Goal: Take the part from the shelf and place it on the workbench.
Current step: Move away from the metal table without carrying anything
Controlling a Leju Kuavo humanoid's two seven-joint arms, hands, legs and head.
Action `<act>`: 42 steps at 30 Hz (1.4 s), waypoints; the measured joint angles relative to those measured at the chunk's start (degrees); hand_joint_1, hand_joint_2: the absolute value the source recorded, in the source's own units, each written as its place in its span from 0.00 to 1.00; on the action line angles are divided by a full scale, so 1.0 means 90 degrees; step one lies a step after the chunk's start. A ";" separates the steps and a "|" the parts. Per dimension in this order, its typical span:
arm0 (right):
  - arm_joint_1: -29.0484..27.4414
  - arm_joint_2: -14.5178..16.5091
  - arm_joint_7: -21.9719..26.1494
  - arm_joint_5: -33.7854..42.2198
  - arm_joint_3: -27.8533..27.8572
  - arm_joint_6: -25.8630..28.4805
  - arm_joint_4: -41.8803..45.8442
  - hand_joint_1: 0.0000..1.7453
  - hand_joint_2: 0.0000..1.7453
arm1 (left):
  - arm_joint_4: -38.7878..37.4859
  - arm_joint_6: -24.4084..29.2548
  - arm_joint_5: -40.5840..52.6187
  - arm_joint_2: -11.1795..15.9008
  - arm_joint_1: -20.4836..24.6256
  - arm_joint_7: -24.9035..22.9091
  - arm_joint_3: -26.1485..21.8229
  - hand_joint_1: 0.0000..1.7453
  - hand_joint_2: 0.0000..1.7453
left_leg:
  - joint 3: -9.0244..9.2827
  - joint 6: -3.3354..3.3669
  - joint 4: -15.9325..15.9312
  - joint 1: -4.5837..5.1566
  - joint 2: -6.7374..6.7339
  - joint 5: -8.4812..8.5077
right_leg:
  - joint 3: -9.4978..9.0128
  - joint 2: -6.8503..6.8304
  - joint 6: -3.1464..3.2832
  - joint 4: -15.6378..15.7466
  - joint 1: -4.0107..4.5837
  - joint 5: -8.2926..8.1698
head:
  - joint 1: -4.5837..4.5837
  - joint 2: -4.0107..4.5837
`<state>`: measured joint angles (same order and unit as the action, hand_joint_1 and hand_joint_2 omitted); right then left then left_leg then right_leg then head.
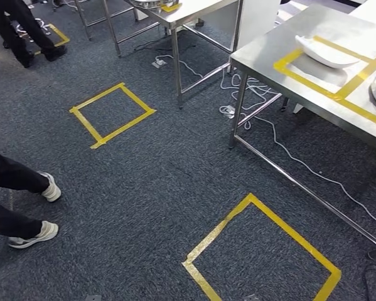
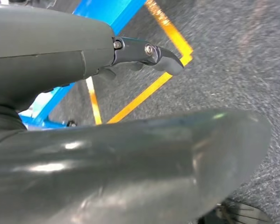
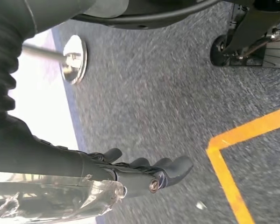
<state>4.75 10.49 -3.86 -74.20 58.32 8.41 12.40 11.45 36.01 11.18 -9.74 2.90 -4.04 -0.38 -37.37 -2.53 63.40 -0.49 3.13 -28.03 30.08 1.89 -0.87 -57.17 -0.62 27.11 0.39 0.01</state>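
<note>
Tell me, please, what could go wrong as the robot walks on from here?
The white cables trail over the carpet beside the workbench legs, so a foot could snag them. A person's shoes are close on the left, so a sidestep that way might hit them.

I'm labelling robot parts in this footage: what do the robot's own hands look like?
Left hand: smooth dark grey cover, black fingers with silver screws. Right hand: black ribbed sleeve, dark fingers, a silver screw, clear plastic wrap along the forearm.
</note>
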 joint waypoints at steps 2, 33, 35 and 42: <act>-0.0018 -0.0001 -0.0007 -0.0002 0.0001 -0.0002 0.0001 0.00 1.00 | 0.0000 0.0005 0.0026 0.0001 0.0015 -0.0009 0.0006 0.00 0.00 | -0.0393 -0.0029 0.0820 0.0002 -0.0222 -0.0361 | 0.0004 -0.0236 0.0026 0.0004 0.0028 0.0005 | -0.0024 0.0000; -0.0012 -0.0016 -0.0018 -0.0016 -0.0003 -0.0064 -0.0001 0.00 1.00 | -0.0002 0.0049 0.0140 0.0006 -0.0010 -0.0006 0.0048 0.00 0.00 | -0.0319 -0.0002 0.0599 0.0012 -0.0191 -0.0275 | 0.0034 -0.0190 0.0031 -0.0009 0.0036 -0.0006 | -0.0003 0.0001; -0.0019 -0.0018 -0.0027 -0.0018 -0.0003 -0.0070 -0.0001 0.00 1.00 | -0.0002 0.0050 0.0159 0.0001 -0.0014 -0.0006 0.0068 0.00 0.00 | -0.0493 -0.0012 0.1035 0.0011 -0.0255 -0.0374 | 0.0041 -0.0401 0.0039 -0.0010 0.0053 0.0001 | -0.0003 0.0001; 0.0031 -0.0024 -0.0022 -0.0039 -0.0003 -0.0080 0.0004 0.00 1.00 | -0.0002 0.0106 0.0165 -0.0024 0.0010 -0.0003 0.0139 0.00 0.00 | 0.0519 0.0132 -0.0749 0.0071 -0.0740 0.0302 | -0.0024 -0.0899 -0.0096 -0.0037 0.0145 0.0096 | 0.0002 0.0000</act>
<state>5.02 10.28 -4.06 -74.55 58.29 7.69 12.44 11.43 36.97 12.67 -9.96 3.00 -4.07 0.87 -32.71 -1.34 56.65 0.15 -3.53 -25.32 29.86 -6.20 -1.73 -57.50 0.69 27.97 0.42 0.01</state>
